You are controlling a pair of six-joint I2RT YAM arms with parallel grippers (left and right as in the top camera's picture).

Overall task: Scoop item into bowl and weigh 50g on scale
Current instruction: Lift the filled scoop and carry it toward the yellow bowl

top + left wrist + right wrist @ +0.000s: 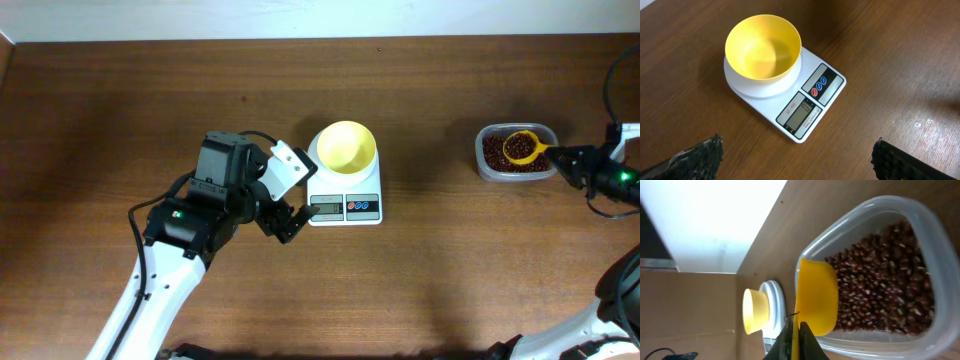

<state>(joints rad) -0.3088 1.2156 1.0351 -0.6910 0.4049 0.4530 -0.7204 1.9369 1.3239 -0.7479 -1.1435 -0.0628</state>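
The pale yellow bowl (346, 146) stands empty on the white scale (346, 205) mid-table; both also show in the left wrist view, the bowl (763, 47) on the scale (812, 107). My left gripper (288, 222) is open and empty just left of the scale's front edge, with its fingertips (797, 159) wide apart. My right gripper (567, 160) is shut on the handle of the yellow scoop (522, 147), whose cup holds red-brown beans (518, 148) over the clear tub (487, 170). In the right wrist view the scoop (816, 296) is above the beans (880, 280).
The clear tub (935, 235) of beans stands at the table's right side. A white wall runs along the table's far edge. Bare brown wood lies between the scale and the tub.
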